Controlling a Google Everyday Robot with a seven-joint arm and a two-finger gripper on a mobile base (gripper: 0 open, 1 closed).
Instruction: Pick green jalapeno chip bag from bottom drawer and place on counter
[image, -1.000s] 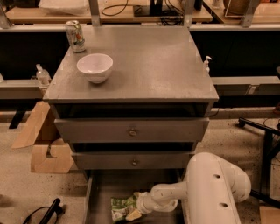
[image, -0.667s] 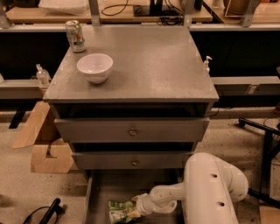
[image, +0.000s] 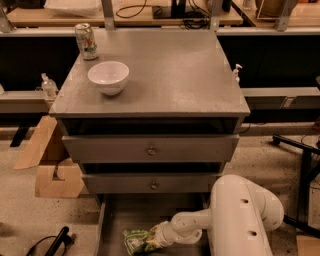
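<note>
A lab or workshop is indicated by a wooden bench (image: 60, 17) strewn with cables (image: 134, 10), a metal cabinet (image: 190, 147) and cardboard scraps (image: 55, 182). The gripper (image: 156, 240) is seen low in the bottom drawer (image: 150, 212).

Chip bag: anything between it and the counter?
Nothing visible. The gripper is at the green jalapeno chip bag in the open bottom drawer; the counter carries a white bowl and soda can, far left.

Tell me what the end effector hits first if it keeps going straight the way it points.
The end effector, low in the deep grey metal bottom drawer, points left at the crumpled green foil chip bag, seemingly touching it; the bag comes first.
</note>
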